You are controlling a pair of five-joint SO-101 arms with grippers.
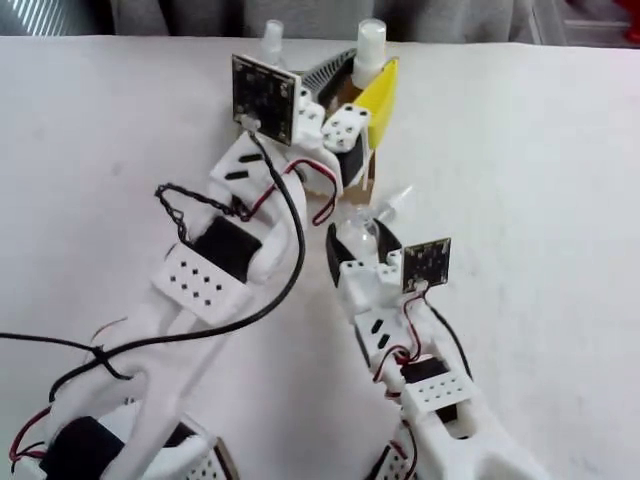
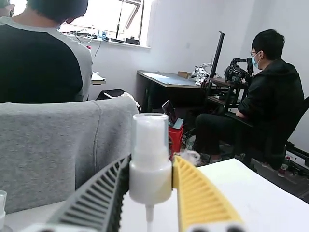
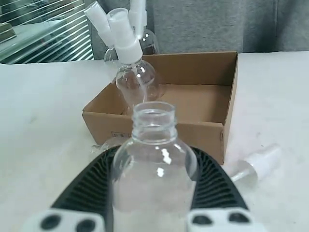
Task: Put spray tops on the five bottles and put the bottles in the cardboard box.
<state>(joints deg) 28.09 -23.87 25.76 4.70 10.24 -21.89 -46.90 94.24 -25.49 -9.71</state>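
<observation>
One spray top point(image 2: 149, 145) in left claw point(image 2: 150, 169), bottle point(image 3: 153, 179) in right claw point(image 3: 153, 157)

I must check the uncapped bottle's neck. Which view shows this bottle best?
Right wrist view: the uncapped bottle is close, neck open, held in the right end effector. The high view shows it from above, partly hidden.

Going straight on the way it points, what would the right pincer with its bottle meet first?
Probably the near wall of the cardboard box, straight ahead of the held bottle; the loose spray top lies off to one side. Depth is unclear.
</observation>
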